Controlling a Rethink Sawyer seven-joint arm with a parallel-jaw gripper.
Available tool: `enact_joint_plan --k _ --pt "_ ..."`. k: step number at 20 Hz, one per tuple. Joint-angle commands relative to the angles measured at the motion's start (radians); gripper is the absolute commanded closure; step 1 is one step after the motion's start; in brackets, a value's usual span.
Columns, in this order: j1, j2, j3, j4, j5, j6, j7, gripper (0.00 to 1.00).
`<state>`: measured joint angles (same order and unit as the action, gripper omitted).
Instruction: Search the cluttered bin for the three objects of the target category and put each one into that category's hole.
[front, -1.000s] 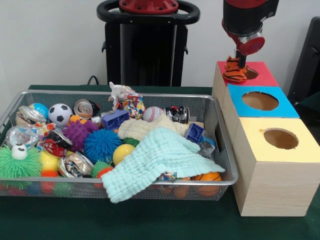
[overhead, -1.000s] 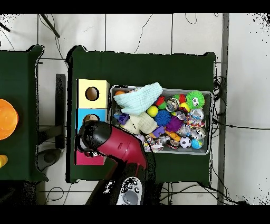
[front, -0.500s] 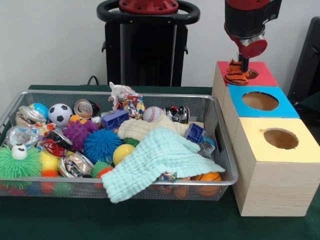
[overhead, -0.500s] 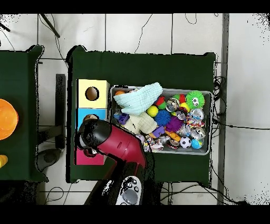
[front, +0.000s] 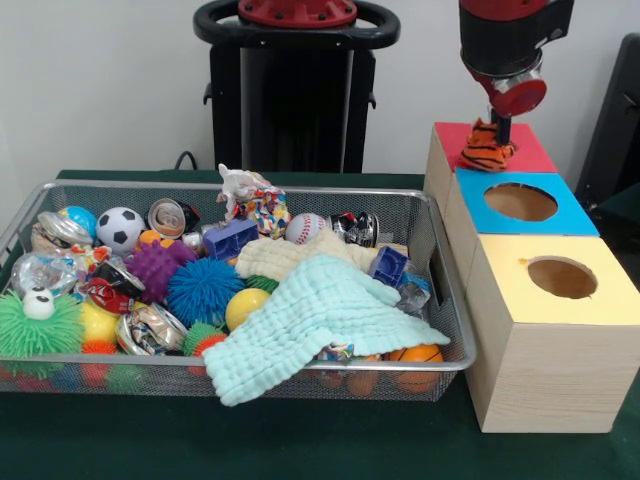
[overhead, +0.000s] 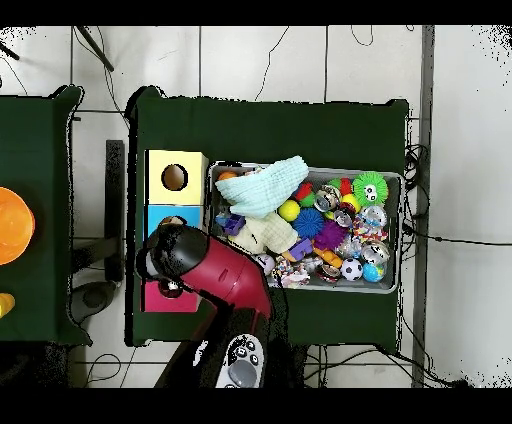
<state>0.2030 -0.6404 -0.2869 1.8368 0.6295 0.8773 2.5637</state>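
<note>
A small orange and black striped tiger plush (front: 486, 150) hangs from my gripper (front: 500, 128), which is shut on it. It hovers just over the red-topped box (front: 532, 152), covering most of that box's hole. In the overhead view the red arm (overhead: 205, 265) lies over the red box (overhead: 160, 298) and hides the gripper's fingers and nearly all of the plush. The wire bin (front: 300, 366) is full of clutter: a crumpled white and multicoloured wrapper (front: 252, 200) at its back, balls, spiky toys, crushed cans and blue blocks.
A blue-topped box (front: 572, 218) and a yellow-topped box (front: 600, 300), each with a round hole, stand in a row with the red one. A mint cloth (front: 320, 320) drapes over the bin's front rim. An orange object (overhead: 12, 225) sits on a separate table.
My gripper has carried the tiger plush rightward in the front view, from the red box's left edge to over its hole. The bin's contents have not moved.
</note>
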Motion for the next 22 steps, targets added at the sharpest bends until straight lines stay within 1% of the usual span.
enact_joint_plan --k 1,5,10,12,13,17,22 --pt "0.012 -0.01 0.106 0.055 0.083 0.013 0.235 1.0" --pt "0.02 -0.026 0.101 0.062 0.087 0.052 0.244 1.0" --pt "0.024 -0.051 0.097 0.092 0.091 0.069 0.227 1.0" --pt "0.027 -0.075 0.098 0.109 0.074 0.118 0.214 1.0" --pt "0.022 -0.102 0.101 0.129 0.047 0.19 0.191 1.0" --pt "0.024 -0.135 0.083 0.182 0.045 0.16 0.154 1.0" --pt "0.016 -0.137 0.075 0.218 0.028 0.146 0.119 1.0"
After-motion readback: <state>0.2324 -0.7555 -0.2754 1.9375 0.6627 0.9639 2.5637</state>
